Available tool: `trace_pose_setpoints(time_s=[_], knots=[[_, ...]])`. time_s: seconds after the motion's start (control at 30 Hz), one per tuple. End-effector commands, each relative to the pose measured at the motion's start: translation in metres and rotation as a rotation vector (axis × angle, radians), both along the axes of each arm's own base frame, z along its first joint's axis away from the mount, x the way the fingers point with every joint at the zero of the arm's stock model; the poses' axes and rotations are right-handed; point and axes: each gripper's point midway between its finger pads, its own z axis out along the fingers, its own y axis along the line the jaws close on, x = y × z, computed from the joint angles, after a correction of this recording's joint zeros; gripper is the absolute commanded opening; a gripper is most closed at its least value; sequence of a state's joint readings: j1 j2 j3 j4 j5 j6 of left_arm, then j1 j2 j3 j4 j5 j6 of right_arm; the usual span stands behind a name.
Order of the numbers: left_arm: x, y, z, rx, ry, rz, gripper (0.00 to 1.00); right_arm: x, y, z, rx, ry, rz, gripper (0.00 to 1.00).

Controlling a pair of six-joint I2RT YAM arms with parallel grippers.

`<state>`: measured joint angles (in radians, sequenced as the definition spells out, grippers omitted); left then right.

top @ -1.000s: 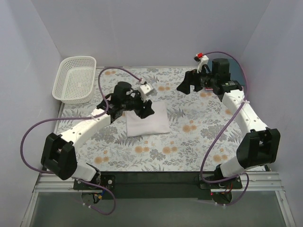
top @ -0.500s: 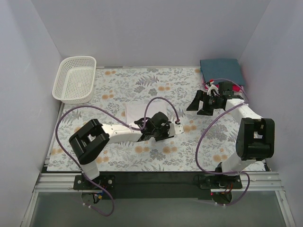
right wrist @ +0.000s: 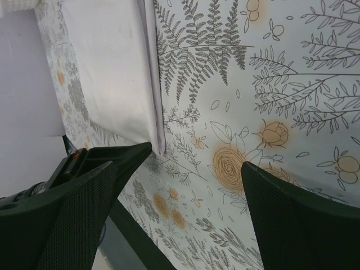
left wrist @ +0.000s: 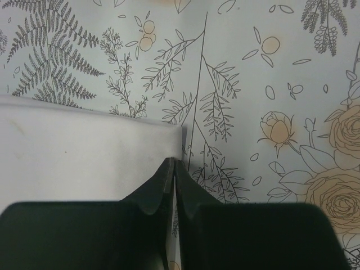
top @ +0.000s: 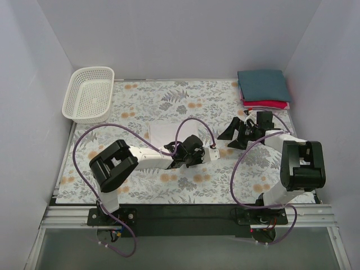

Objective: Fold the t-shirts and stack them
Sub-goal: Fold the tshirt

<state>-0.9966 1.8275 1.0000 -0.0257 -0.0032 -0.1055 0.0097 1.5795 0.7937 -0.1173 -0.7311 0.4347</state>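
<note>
We find the white shirt folded into a flat rectangle near the middle of the floral table cloth. The left gripper lies low just beside its near right corner. In the left wrist view its fingers are pressed together at the shirt's edge; we cannot tell whether cloth is caught between them. The right gripper stands further right over bare cloth, its fingers spread wide and holding nothing. The teal shirt rests folded on the red shirt in the far right corner. The basket stands at the far left.
</note>
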Motion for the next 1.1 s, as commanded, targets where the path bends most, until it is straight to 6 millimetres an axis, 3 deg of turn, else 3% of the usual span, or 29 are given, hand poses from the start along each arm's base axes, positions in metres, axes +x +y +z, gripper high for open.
trace_pose_setpoints(time_s=[0.0, 0.17, 0.4, 0.6, 0.73, 0.87, 1.07], knots=[[0.004, -0.008, 0.015, -0.046, -0.009, 0.016, 0.00, 0.013, 0.009, 0.003, 0.076, -0.032, -0.011, 0.98], [-0.001, -0.014, 0.036, -0.133, 0.100, 0.018, 0.00, 0.025, 0.020, -0.005, 0.093, -0.028, -0.019, 0.87], [0.012, -0.011, 0.055, -0.199, 0.131, 0.063, 0.00, 0.035, 0.027, -0.011, 0.109, 0.001, -0.044, 0.83], [0.029, -0.007, 0.073, -0.254, 0.124, 0.109, 0.00, 0.027, 0.042, -0.008, 0.153, 0.027, -0.090, 0.93], [0.034, -0.012, 0.085, -0.296, 0.139, 0.125, 0.00, 0.011, 0.061, -0.027, 0.170, 0.122, -0.101, 0.97], [0.034, -0.014, 0.093, -0.319, 0.146, 0.137, 0.00, 0.004, 0.072, -0.035, 0.170, 0.159, -0.102, 0.97], [0.032, -0.015, 0.104, -0.351, 0.148, 0.140, 0.00, 0.010, 0.091, -0.036, 0.181, 0.168, -0.101, 0.93]])
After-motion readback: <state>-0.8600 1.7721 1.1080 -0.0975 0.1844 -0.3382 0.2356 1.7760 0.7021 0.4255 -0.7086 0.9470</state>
